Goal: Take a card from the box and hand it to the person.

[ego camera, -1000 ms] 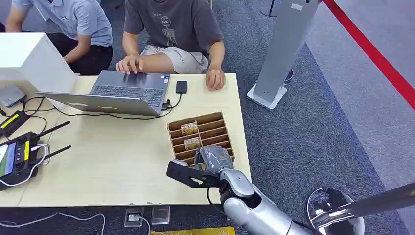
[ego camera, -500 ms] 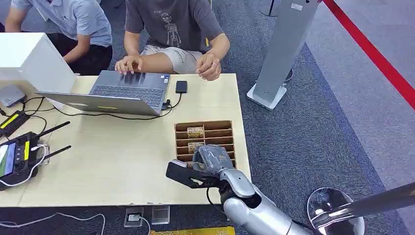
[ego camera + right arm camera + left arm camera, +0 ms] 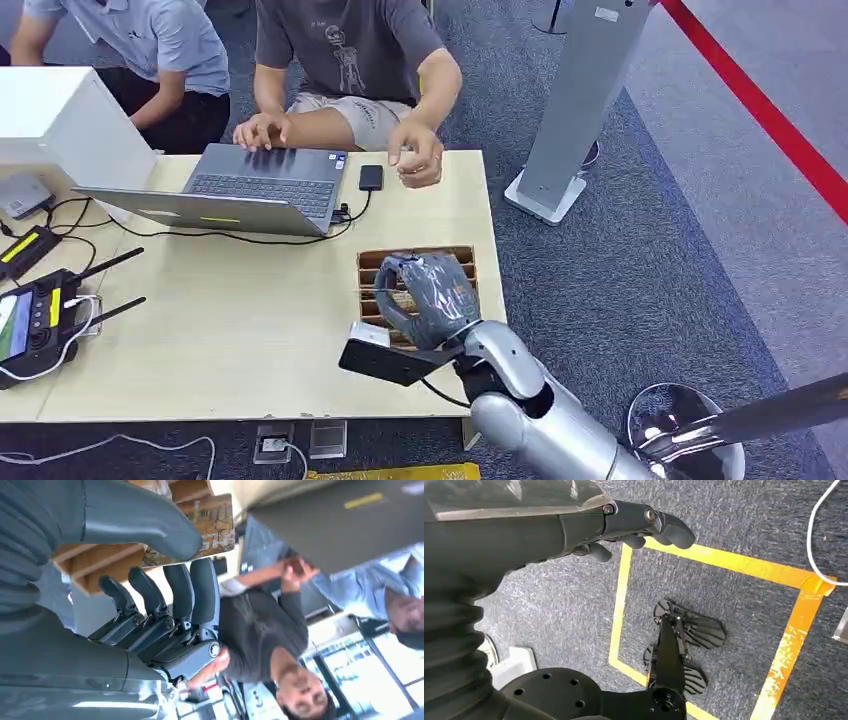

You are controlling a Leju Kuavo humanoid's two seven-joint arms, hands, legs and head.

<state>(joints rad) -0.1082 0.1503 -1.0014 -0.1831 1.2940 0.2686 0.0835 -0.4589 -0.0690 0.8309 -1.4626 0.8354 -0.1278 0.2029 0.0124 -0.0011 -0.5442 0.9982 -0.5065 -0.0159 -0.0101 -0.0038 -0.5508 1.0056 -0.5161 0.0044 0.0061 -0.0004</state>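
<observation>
From where I stand, the right hand [image 3: 425,295] hovers low over the wooden box [image 3: 415,253], which sits near the surface's [image 3: 250,320] right-hand edge, and it covers most of the slots. In the right wrist view, a printed card [image 3: 215,527] stands up out of a slot beside the thick thumb. The darker fingers [image 3: 192,587] are stretched out well apart from the thumb, with open air between them, so I judge that nothing is clamped yet. I cannot tell whether the thumb actually touches the card.

The left hand [image 3: 624,520] hangs by the floor, loosely curved and empty.

The step in hand looks like the pick itself. To do it well:

- Bring the fingers down on the far face of that one card while the thumb backs the near face.
- Pinch near the card's top edge.
- Draw it straight up along the slot rather than sideways, as the thin dividers would catch a tilted card and the light box could drag along.

The person's hand [image 3: 415,160] is raised at about 12 o'clock from the box, so the carry should be a short, level reach that way. That path stays clear of the small black cabled device at 11 o'clock and the laptop [image 3: 260,185] at 10 o'clock. The card should be presented edge-out.
</observation>
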